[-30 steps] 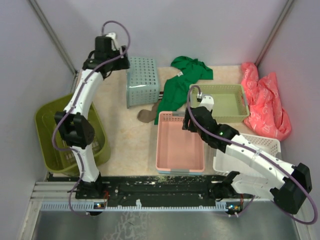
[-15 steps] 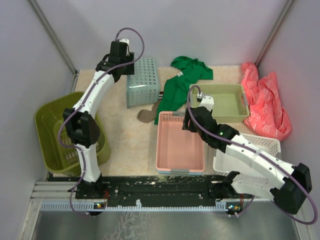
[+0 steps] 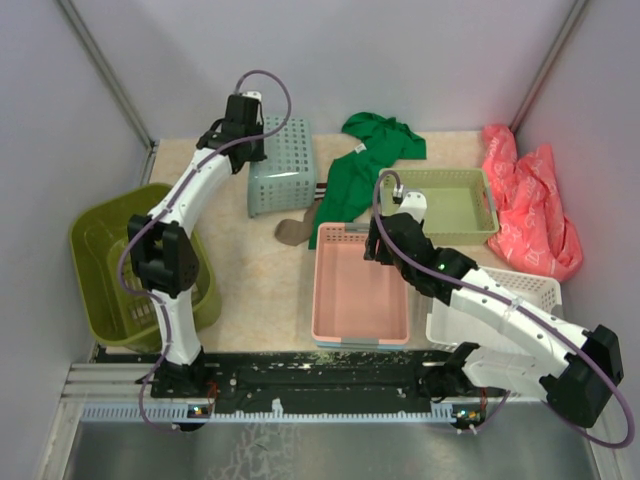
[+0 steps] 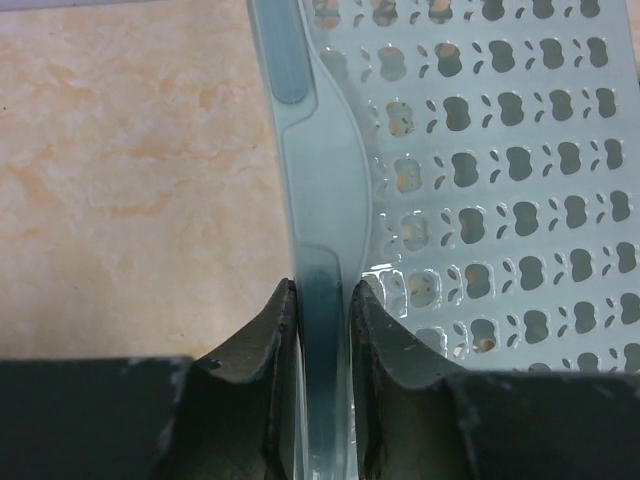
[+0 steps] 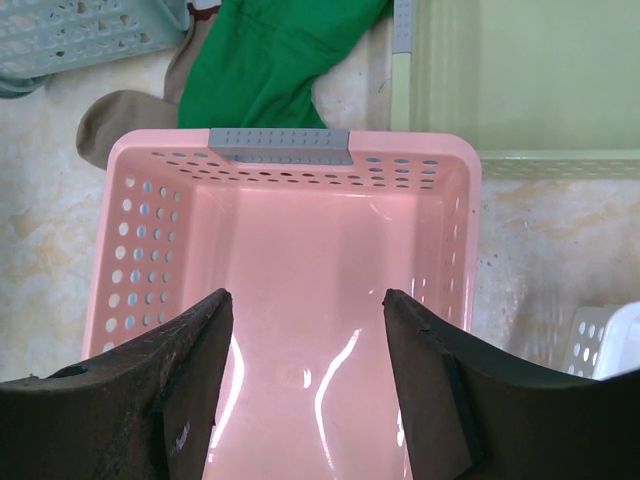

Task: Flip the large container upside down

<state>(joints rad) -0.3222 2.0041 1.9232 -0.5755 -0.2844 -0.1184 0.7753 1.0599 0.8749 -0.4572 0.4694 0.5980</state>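
Observation:
The large container (image 3: 92, 262), a deep olive-green slotted basket, stands open side up at the table's left edge, and neither gripper touches it. My left arm reaches over it to the back. There my left gripper (image 3: 249, 128) (image 4: 323, 286) is shut on the rim of the smaller teal grid-holed basket (image 3: 284, 160) (image 4: 500, 200). The rim strip is pinched between both fingers. My right gripper (image 3: 380, 248) (image 5: 307, 297) hangs open over the pink tray (image 3: 360, 295) (image 5: 300, 250) with nothing between its fingers.
A green cloth (image 3: 368, 160) and a brown sock (image 3: 293, 231) lie behind the pink tray. A pale green tray (image 3: 446, 206) sits at the back right, a white basket (image 3: 535, 288) under the right arm, and a red bag (image 3: 530, 200) by the right wall.
My left gripper came down to the teal basket and closed on its rim. The basket shifted slightly. The right arm has not moved.

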